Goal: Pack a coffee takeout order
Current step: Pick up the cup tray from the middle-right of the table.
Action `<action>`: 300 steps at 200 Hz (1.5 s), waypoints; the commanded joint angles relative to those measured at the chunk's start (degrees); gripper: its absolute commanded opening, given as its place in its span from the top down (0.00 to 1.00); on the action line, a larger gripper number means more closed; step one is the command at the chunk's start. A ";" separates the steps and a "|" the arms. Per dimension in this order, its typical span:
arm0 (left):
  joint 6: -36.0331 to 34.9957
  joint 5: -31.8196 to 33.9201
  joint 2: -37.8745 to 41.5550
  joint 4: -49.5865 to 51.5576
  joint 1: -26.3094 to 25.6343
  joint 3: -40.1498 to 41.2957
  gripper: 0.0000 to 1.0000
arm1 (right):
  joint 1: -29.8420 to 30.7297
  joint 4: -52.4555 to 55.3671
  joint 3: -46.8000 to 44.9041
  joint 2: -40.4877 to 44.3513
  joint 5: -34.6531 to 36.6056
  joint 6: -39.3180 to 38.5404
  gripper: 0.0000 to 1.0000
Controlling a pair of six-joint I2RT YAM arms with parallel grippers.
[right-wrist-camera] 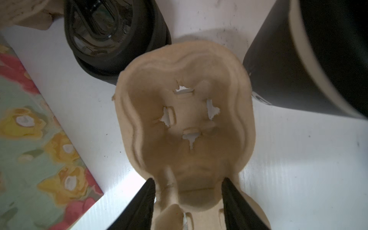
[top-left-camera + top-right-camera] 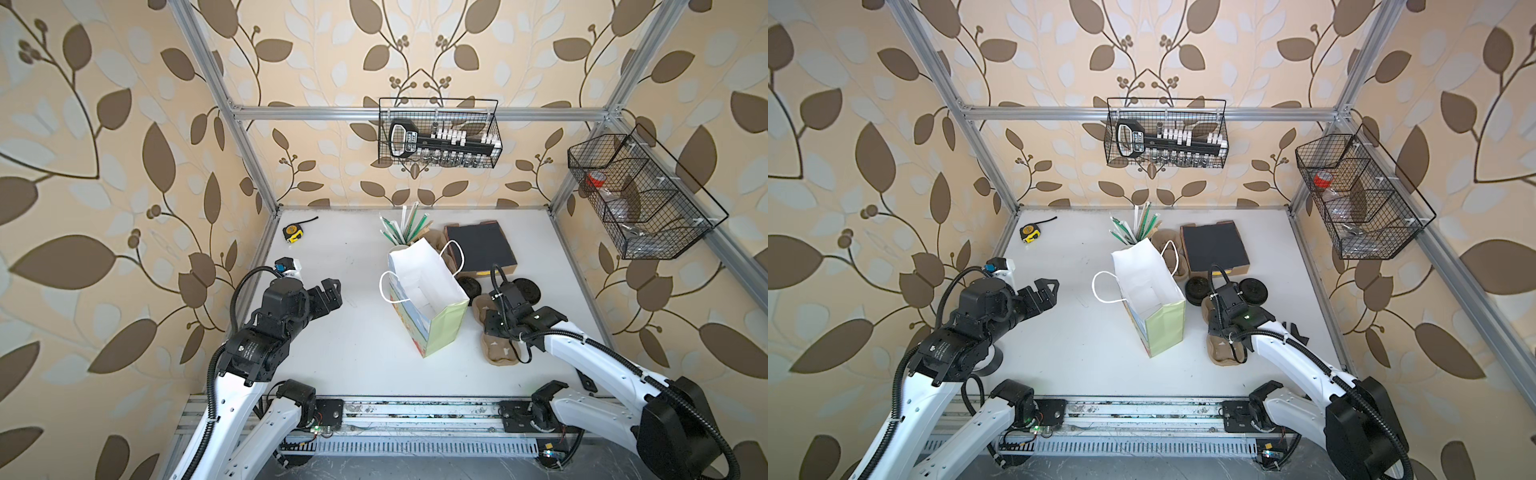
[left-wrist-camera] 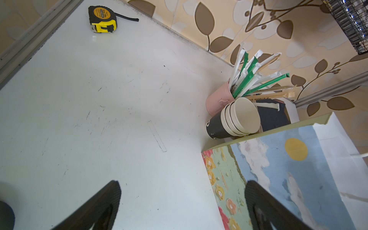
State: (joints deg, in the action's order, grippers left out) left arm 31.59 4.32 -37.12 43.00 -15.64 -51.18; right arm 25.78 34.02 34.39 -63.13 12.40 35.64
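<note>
Your right tool (image 1: 188, 179) straddles the waist of the pulp carrier (image 1: 187, 113), grip unclear to you; carrier lies twelve-to-six, paper bag (image 2: 444, 328) at nine o'clock.

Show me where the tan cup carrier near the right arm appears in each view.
In a top view: cup carrier, right of the paper bag.
In a top view: same place.
Left wrist: not in it.
Right wrist: picture centre.
Landmark: paper bag, in all views.
</note>
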 commanded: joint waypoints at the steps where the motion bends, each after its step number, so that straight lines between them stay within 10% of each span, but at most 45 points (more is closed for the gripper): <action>1: -1.08 -1.15 -0.14 -1.87 0.60 0.10 0.01 | -0.20 -0.71 -1.39 -0.92 0.93 -0.56 0.46; 159: -1.04 -0.92 -0.06 -1.78 0.61 0.11 0.01 | -0.21 -2.75 -2.75 -2.31 1.00 -0.66 0.64; 300: -1.02 -1.21 0.03 -1.87 0.60 0.03 0.01 | 3.35 11.54 8.26 16.55 8.01 2.45 0.68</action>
State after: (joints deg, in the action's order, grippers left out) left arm 31.57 3.38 -37.26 42.63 -15.64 -51.20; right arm 28.56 40.64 37.50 -50.11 17.21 37.50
